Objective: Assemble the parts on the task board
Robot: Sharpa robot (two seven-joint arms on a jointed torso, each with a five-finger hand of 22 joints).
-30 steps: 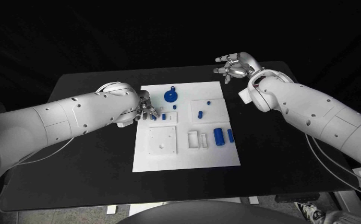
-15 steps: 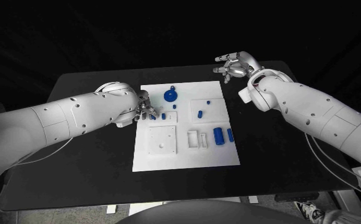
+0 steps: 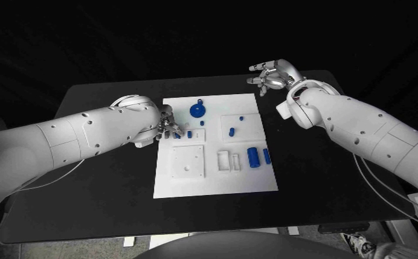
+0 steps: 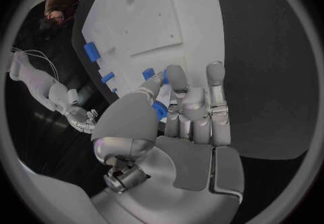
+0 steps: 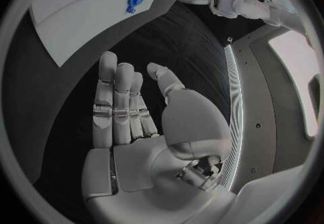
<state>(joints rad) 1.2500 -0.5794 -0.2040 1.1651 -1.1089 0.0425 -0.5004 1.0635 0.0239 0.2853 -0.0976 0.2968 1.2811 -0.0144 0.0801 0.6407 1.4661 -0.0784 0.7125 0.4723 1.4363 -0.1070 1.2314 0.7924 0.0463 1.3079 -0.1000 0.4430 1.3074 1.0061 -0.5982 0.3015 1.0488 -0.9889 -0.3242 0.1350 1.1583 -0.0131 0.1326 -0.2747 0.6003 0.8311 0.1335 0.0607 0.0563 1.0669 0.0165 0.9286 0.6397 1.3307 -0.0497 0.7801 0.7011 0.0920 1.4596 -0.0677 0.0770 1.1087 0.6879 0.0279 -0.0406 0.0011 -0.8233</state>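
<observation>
We worked our left hand (image 3: pixel 168 128) at the task board's (image 3: pixel 209 188) left edge, fingers pinching a small blue part (image 4: pixel 161 109). We judged it needed squaring over its slot before pressing. Our right hand (image 3: pixel 272 76) hovered beyond the far-right corner, fingers apart, empty.

Left hand (image 3: pixel 167 128) fingers curled low; right hand (image 3: pixel 272 76) empty, spread.
</observation>
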